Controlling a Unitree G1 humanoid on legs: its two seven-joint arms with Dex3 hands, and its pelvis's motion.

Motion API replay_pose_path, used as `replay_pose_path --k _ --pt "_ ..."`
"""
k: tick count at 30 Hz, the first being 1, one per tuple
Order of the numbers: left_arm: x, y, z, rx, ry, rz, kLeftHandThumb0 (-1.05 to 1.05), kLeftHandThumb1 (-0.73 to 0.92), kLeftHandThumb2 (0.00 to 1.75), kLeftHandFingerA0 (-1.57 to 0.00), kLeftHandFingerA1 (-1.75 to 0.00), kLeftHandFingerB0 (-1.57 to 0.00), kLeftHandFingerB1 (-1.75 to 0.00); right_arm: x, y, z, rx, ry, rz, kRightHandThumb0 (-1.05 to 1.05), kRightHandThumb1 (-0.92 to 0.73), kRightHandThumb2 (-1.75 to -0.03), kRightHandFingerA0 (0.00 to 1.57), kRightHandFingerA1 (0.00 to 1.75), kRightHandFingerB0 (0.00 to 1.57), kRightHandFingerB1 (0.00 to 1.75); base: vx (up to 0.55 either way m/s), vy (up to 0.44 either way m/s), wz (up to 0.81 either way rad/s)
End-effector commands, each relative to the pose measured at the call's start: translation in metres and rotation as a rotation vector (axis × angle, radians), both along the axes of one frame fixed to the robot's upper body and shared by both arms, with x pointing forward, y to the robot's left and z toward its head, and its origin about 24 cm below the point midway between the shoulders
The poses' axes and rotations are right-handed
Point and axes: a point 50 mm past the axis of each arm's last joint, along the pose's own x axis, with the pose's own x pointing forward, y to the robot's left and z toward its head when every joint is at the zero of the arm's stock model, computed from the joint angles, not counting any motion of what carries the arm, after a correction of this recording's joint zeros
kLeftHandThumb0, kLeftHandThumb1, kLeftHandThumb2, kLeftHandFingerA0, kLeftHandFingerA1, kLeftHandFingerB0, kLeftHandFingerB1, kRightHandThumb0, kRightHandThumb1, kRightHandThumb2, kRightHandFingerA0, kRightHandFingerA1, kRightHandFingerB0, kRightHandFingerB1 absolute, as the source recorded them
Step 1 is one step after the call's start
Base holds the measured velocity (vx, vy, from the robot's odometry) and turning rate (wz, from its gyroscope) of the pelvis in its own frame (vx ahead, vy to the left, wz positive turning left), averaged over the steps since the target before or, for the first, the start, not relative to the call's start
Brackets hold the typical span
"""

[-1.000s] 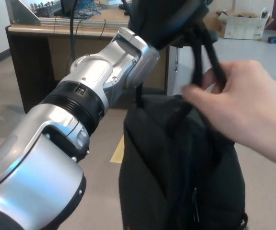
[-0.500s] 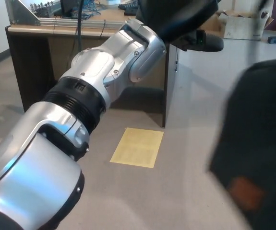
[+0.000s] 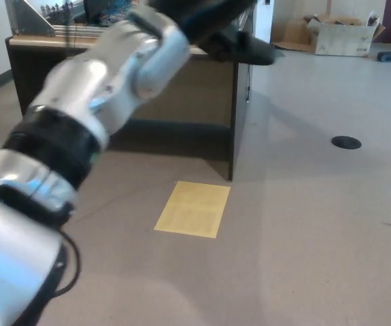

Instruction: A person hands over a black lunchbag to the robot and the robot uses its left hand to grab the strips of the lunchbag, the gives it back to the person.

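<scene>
Lunchbag gone from view; left hand (image 3: 232, 37) empty.

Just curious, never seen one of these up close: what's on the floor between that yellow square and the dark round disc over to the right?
Nothing; in the head view the grey floor is bare between the yellow square and the dark round disc.

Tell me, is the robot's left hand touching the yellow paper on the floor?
Apart. The head view shows the left hand raised up by the desk, while the yellow paper lies flat on the floor well below it.
</scene>
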Motion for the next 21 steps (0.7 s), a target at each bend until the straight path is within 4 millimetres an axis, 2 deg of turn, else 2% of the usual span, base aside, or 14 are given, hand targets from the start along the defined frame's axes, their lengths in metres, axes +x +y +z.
replay_pose_path --k 1,2,4,5,6,7,8,9,10,12,13,17,19,21 --pt "-0.019 0.086 -0.021 -0.061 0.164 0.025 -0.97 0.58 0.60 0.00 0.00 0.00 0.00 -0.006 -0.010 -0.002 -0.016 0.016 -0.037 -0.76 -0.87 -0.66 0.44 0.45 0.44 0.41 0.00 0.000 0.00" --pt "-0.027 0.108 -0.039 -0.084 0.162 0.036 -0.89 0.58 0.58 0.00 0.00 0.00 0.00 -0.007 -0.010 -0.003 -0.021 0.020 -0.041 -0.80 -0.83 -0.69 0.44 0.47 0.40 0.41 0.00 0.000 0.00" --pt "-0.035 0.123 -0.055 -0.105 0.157 0.035 -0.86 0.58 0.58 0.00 0.00 0.00 0.00 -0.008 -0.010 -0.004 -0.030 0.017 -0.043 -0.78 -0.84 -0.68 0.45 0.47 0.41 0.41 0.00 0.000 0.00" --pt "-0.040 0.133 -0.069 -0.126 0.177 0.043 -0.86 0.50 0.87 0.00 0.00 0.00 0.00 -0.010 -0.010 -0.006 -0.037 0.021 -0.041 -0.79 -0.84 -0.68 0.45 0.47 0.41 0.41 0.00 0.000 0.00" --pt "-0.042 0.135 -0.073 -0.131 0.184 0.045 -0.86 0.50 0.87 0.00 0.00 0.00 0.00 -0.011 -0.010 -0.006 -0.038 0.023 -0.040 -0.79 -0.84 -0.68 0.45 0.47 0.41 0.41 0.00 0.000 0.00" --pt "-0.046 0.143 -0.084 -0.147 0.196 0.046 -0.80 0.55 0.57 0.00 0.00 0.00 0.00 -0.012 -0.009 -0.007 -0.033 0.024 -0.040 -0.77 -0.88 -0.66 0.44 0.45 0.43 0.41 0.00 0.000 0.00" --pt "-0.056 0.158 -0.115 -0.203 0.237 0.041 -0.75 0.45 0.79 0.00 0.00 0.00 0.00 -0.013 -0.009 -0.007 -0.029 0.024 -0.042 -0.76 -0.87 -0.66 0.45 0.47 0.44 0.42 0.00 0.000 0.00" --pt "-0.064 0.168 -0.137 -0.234 0.268 0.046 -0.73 0.44 0.78 0.00 0.00 0.00 0.00 -0.015 -0.009 -0.008 -0.021 0.019 -0.045 -0.74 -0.71 -1.11 0.44 0.61 0.33 0.52 0.00 0.000 0.00" --pt "-0.068 0.172 -0.149 -0.247 0.286 0.049 -0.70 0.43 0.76 0.00 0.00 0.00 0.00 -0.016 -0.009 -0.009 -0.017 0.018 -0.048 -0.74 -0.84 -0.66 0.48 0.49 0.44 0.43 0.00 0.000 0.00" --pt "-0.076 0.180 -0.171 -0.279 0.323 0.049 -0.69 0.43 0.76 0.00 0.00 0.00 0.00 -0.019 -0.010 -0.010 -0.016 0.021 -0.051 -0.73 -0.84 -0.66 0.48 0.48 0.44 0.42 0.00 0.000 0.00" --pt "-0.089 0.190 -0.202 -0.342 0.401 0.068 -0.68 0.42 0.75 0.00 0.00 0.00 -0.02 -0.022 -0.012 -0.012 -0.019 0.031 -0.052 -0.73 -0.85 -0.66 0.45 0.47 0.43 0.42 0.00 0.000 0.00" --pt "-0.112 0.209 -0.259 -0.474 0.522 0.139 -0.58 0.38 0.72 0.00 -0.11 -0.07 -0.16 -0.025 -0.014 -0.015 -0.014 0.047 -0.065 -0.76 -0.84 -0.66 0.45 0.47 0.43 0.41 0.00 0.000 0.00" --pt "-0.119 0.215 -0.277 -0.496 0.579 0.193 -0.61 0.39 0.73 0.00 -0.07 -0.08 -0.14 -0.027 -0.014 -0.016 -0.014 0.050 -0.070 -0.76 -0.85 -0.67 0.45 0.47 0.43 0.42 0.00 0.000 0.00" --pt "-0.129 0.225 -0.305 -0.504 0.632 0.278 -0.58 0.38 0.74 -0.03 -0.26 -0.08 -0.27 -0.031 -0.015 -0.017 -0.012 0.056 -0.072 -0.77 -0.85 -0.67 0.45 0.47 0.43 0.41 0.00 0.000 0.00"
